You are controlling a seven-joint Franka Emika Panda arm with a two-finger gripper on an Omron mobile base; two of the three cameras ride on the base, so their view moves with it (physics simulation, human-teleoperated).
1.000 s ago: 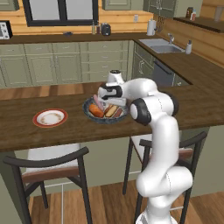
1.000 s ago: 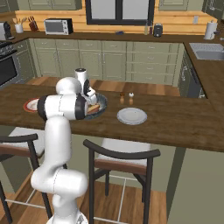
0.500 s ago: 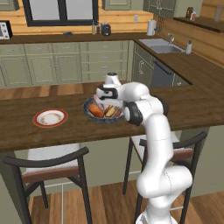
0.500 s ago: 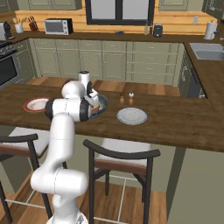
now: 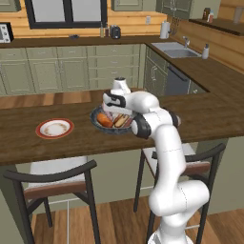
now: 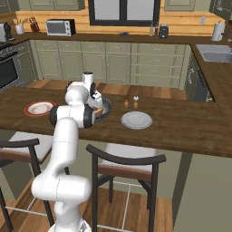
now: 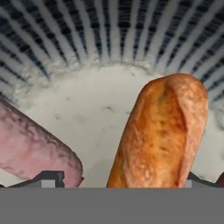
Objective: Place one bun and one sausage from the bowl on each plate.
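Gripper low inside the bowl, jaws wide astride the orange-brown bun, pink sausage beside it

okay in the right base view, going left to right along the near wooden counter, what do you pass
Red-rimmed plate → bowl, with the gripper down in it → two small shakers → white plate.

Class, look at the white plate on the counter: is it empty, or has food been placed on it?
Empty. In the right base view the white plate shows a bare surface, with no bun or sausage on it; the food lies in the bowl.
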